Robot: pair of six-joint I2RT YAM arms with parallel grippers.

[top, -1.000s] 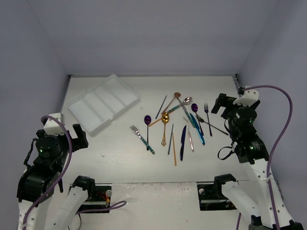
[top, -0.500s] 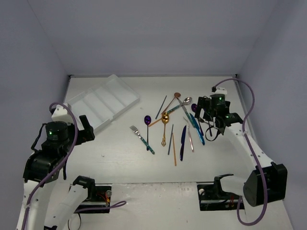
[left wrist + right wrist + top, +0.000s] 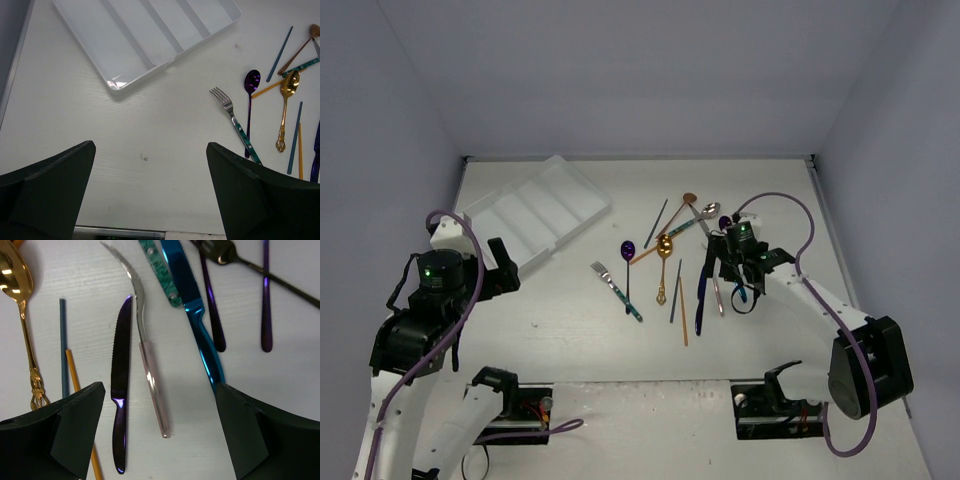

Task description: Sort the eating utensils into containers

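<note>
Left gripper (image 3: 151, 147) hangs over the left part of the surface (image 3: 565, 325), jaws spread wide with nothing between them. It's near the tray's front corner but clear of it.

Tray (image 3: 535, 215) sits far left, angled, with its long compartments running parallel. Every one of the utensils (image 3: 680, 270) we can see lies on the surface to the right of it, well apart from it.

Going through the scatter:
- Teal-handled fork (image 3: 616, 290), tines toward the tray.
- Purple spoon (image 3: 627, 262) just beside the fork, with their handle ends converging.
- Gold spoon (image 3: 663, 265), ornate handle toward us.
- Blue chopstick (image 3: 675, 290) and gold chopstick (image 3: 683, 318) side by side.
- Purple knife (image 3: 120, 405), pink-handled fork (image 3: 149, 370) and blue knife (image 3: 199, 320), roughly parallel and close together.

Right gripper (image 3: 160, 395) is low over that group, jaws wide apart and gripping nothing. In the right wrist view the end of the pink handle lies on the surface under the gap between the fingers; we can't tell if anything touches it.

Right of the blue knife are two purple-handled pieces (image 3: 212, 315) and a dark fork (image 3: 290, 289) lying across one of them.
</note>
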